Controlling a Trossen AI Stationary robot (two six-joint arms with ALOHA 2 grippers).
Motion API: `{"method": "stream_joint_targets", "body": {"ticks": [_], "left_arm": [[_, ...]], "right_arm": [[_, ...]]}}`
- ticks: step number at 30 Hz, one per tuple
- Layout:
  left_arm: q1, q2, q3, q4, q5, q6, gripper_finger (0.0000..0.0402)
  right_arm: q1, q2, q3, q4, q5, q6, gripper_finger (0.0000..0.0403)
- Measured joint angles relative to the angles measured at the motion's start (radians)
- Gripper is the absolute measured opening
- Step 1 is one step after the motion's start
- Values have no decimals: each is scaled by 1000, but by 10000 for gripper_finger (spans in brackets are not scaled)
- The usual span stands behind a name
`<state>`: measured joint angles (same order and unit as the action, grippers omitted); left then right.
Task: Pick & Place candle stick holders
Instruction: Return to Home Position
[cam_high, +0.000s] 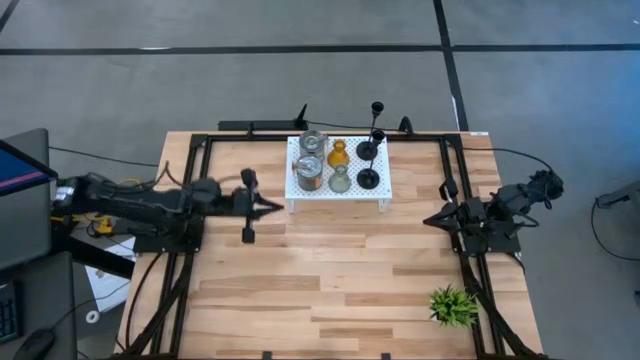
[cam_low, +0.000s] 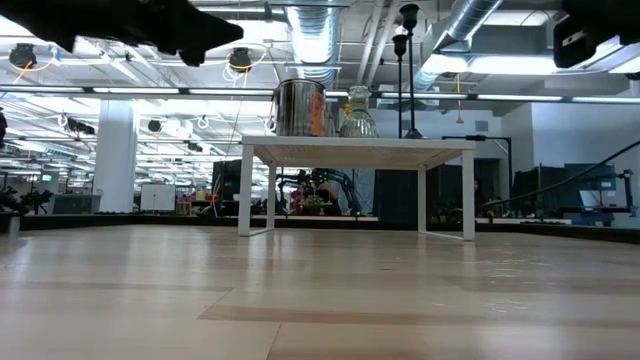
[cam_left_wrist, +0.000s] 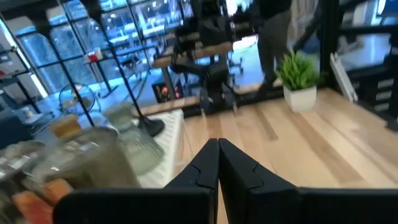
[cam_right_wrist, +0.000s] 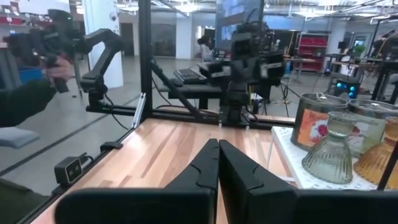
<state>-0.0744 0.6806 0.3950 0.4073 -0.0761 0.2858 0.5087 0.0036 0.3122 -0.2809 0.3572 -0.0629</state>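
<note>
Six candle stick holders stand on their bases on the white perforated stand (cam_high: 296, 190) at the table's far middle. They are two silvery jars (cam_high: 313, 142) (cam_high: 309, 172), an amber glass one (cam_high: 338, 153), a grey-green one (cam_high: 340, 181) and two black thin-stemmed ones (cam_high: 367, 149) (cam_high: 369, 178). My left gripper (cam_high: 277, 207) is shut and empty, just left of the stand's near left corner, pointing right. My right gripper (cam_high: 429, 219) is shut and empty, to the right of the stand, pointing left. The right wrist view shows a jar (cam_right_wrist: 316, 118) and the grey-green holder (cam_right_wrist: 336, 149).
A spiky green plant (cam_high: 453, 305) stands near the table's near right corner and also shows in the left wrist view (cam_left_wrist: 298, 74). Bare wooden table lies between the stand and the near edge. Black frame rails (cam_high: 190, 200) run along the table's left, right and far sides.
</note>
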Motion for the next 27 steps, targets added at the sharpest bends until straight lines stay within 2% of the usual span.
{"method": "stream_joint_targets", "body": {"ticks": [6, 11, 14, 19, 27], "left_arm": [[237, -57, 0, 3, 274, -94, 6], [362, -134, 0, -93, 394, -147, 7], [391, -207, 0, -199, 426, -187, 5], [372, -373, 0, -370, 449, -216, 4], [349, -582, 2, -468, 443, -207, 5]], "right_arm": [[1, 0, 0, -2, -1, 1, 0], [1, 0, 0, -3, -1, 1, 0], [1, 0, 0, -3, 3, 2, 0], [0, 0, 0, -3, 7, -12, 0], [0, 0, 0, -3, 57, -26, 0]]}}
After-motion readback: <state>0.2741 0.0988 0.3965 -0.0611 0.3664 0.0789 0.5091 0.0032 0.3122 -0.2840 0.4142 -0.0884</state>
